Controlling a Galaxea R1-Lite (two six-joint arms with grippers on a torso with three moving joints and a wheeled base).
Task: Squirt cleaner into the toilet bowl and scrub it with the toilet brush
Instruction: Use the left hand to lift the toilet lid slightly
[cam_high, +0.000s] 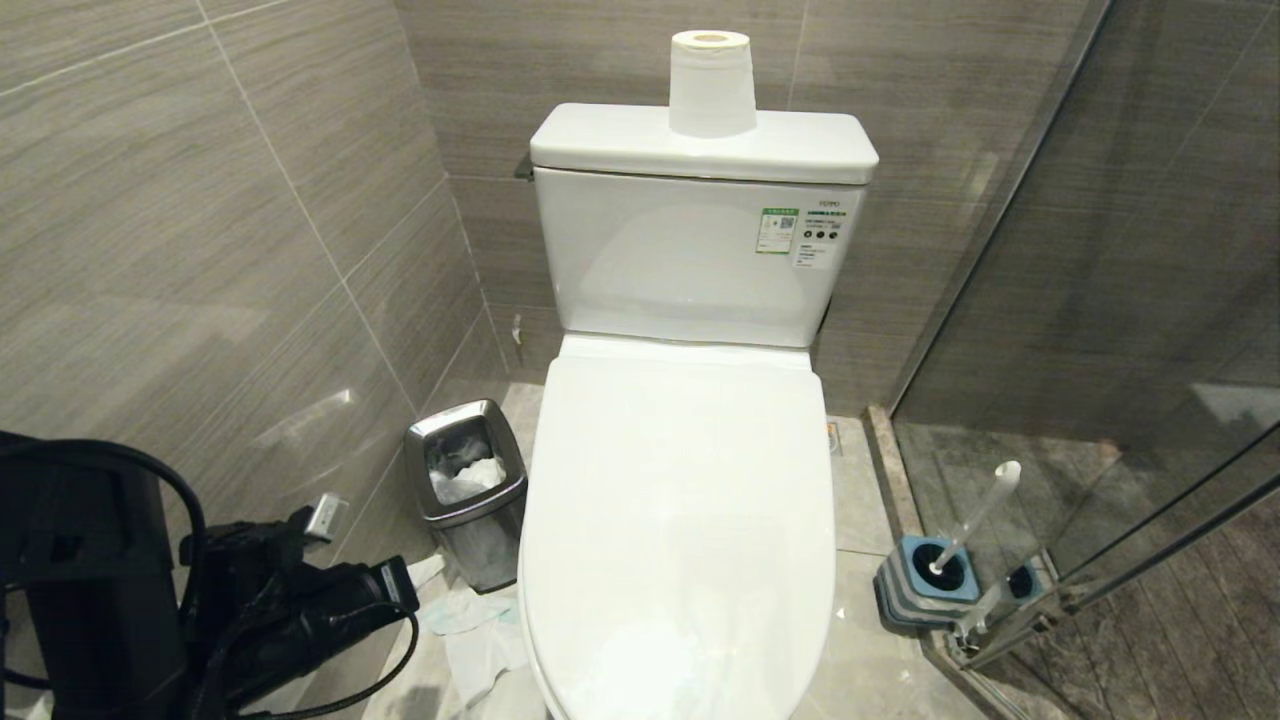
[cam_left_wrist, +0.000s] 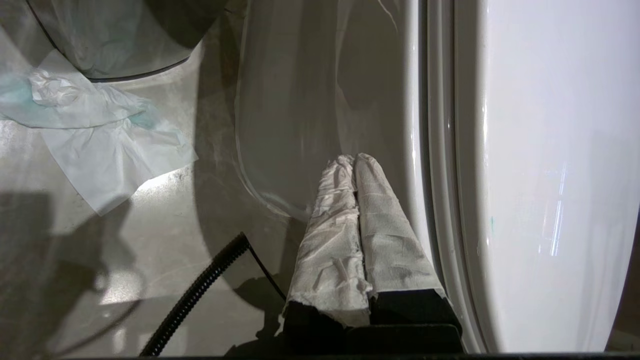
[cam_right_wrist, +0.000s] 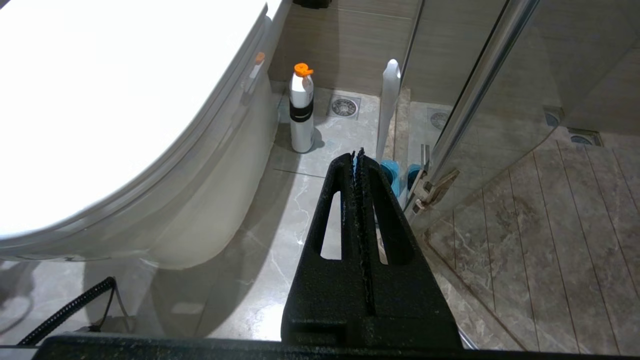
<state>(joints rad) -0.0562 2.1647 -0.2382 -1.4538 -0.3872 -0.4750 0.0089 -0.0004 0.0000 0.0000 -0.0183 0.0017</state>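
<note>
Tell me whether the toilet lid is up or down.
Down. The toilet lid lies flat over the bowl in the head view, hiding the inside; the left wrist view shows its edge closed against the rim.

Toilet bowl (cam_high: 680, 520) lid shut; toilet brush (cam_high: 975, 530) in holder.

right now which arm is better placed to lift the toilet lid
Left, probably. The left gripper, shut, sits low beside the closed lid near its edge. The right gripper, shut, points at the toilet brush.

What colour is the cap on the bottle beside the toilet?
Orange, on a white bottle with a black band. Right wrist view shows it best.
</note>
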